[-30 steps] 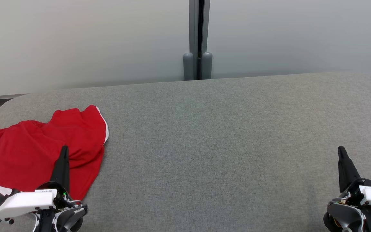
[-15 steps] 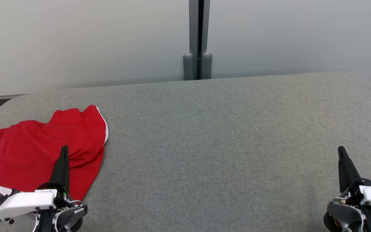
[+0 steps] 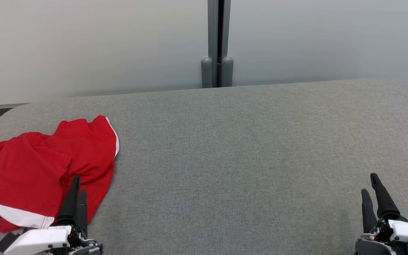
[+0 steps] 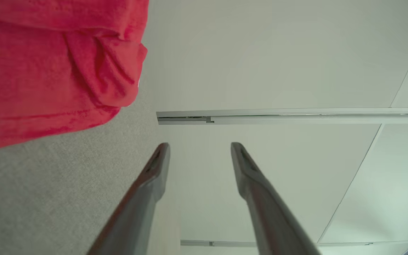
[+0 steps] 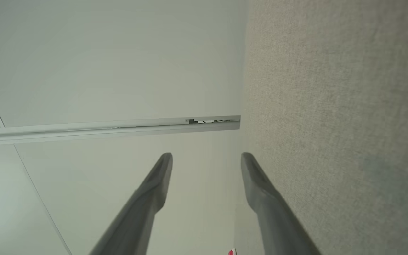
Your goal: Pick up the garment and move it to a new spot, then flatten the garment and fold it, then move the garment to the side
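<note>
Red with white trim, the garment (image 3: 30, 166) lies crumpled on the grey desk (image 3: 243, 159) at the left of the frame. Your left claw (image 3: 79, 185) sits just beside its near right edge, fingers spread and empty, which looks like a setup to pinch that hem for the lift. Your right claw (image 3: 369, 183) hangs at the lower right, likewise spread and empty, well apart from the cloth, probably held back until flattening needs it.

From the head we look forward and down over the tabletop (image 3: 225, 141) to the wall (image 3: 83, 42). Our wrist cameras skim close along the tabletop, rolled sideways, facing that same wall; the left's view also shares the garment (image 3: 30, 166).
</note>
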You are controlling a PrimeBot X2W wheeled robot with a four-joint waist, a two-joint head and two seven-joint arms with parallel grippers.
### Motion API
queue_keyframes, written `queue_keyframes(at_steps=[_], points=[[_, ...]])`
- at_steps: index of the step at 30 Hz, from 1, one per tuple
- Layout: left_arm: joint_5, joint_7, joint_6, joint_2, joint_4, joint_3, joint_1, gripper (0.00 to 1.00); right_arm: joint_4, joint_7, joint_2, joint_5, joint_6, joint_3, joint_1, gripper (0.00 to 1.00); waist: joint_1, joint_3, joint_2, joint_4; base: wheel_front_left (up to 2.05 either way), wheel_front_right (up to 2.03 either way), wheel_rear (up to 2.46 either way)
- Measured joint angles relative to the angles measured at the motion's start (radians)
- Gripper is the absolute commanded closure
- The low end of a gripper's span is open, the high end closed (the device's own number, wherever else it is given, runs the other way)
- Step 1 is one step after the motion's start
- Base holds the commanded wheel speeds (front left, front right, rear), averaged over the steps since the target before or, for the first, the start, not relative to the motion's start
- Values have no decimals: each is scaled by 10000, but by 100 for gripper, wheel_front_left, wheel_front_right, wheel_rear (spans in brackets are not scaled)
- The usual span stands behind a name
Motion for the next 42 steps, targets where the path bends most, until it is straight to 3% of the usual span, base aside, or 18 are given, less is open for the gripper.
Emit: queue_keyframes(at_steps=[12, 31, 42], points=[[211, -623, 12, -48, -351, -182, 138, 0, -201, -604, 33, -1078, 0, 299, 118, 0, 0, 14, 0, -25, 0, 0, 0], [2004, -1363, 10, -6, -1319, 224, 86, 0, -1452, -1344, -127, -5582, 0, 596, -109, 0, 0, 26, 0, -44, 0, 0, 0], [3785, -1756, 8, 46, -2397, 226, -110, 0, -2290, -1739, -337, -8138, 0, 1035, -302, 0, 0, 85, 0, -57, 0, 0, 0]])
